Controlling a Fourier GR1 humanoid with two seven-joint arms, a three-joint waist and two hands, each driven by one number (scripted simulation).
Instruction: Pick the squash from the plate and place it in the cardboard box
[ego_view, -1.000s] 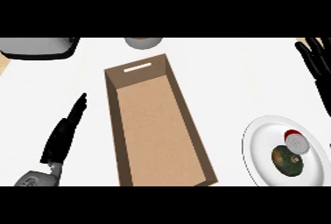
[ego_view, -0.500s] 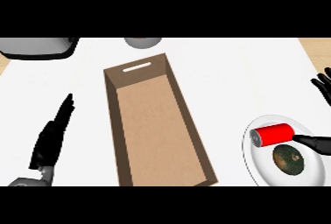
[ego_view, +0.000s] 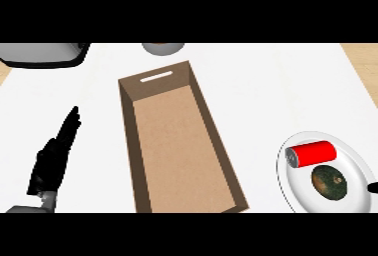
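Observation:
The squash (ego_view: 330, 181), dark green and round, lies on the white plate (ego_view: 285, 167) at the lower right, just below a red can (ego_view: 311, 153) lying on its side. The long open cardboard box (ego_view: 181, 145) stands in the middle, nothing inside it. My left hand (ego_view: 53, 160) hovers edge-on above the counter left of the box, fingers straight and pointing away, holding nothing. Of my right hand (ego_view: 373, 186) only a small black tip shows at the right edge beside the plate, just right of the squash; I cannot tell whether it touches it.
A dark grey appliance (ego_view: 40, 53) sits at the far left corner, and a grey round object (ego_view: 162, 48) stands behind the box. The counter's right edge (ego_view: 359, 67) runs along the far right, with wooden floor beyond it.
My right hand has dropped from the upper right edge to the lower right edge beside the plate and is almost out of view. The left hand has barely shifted.

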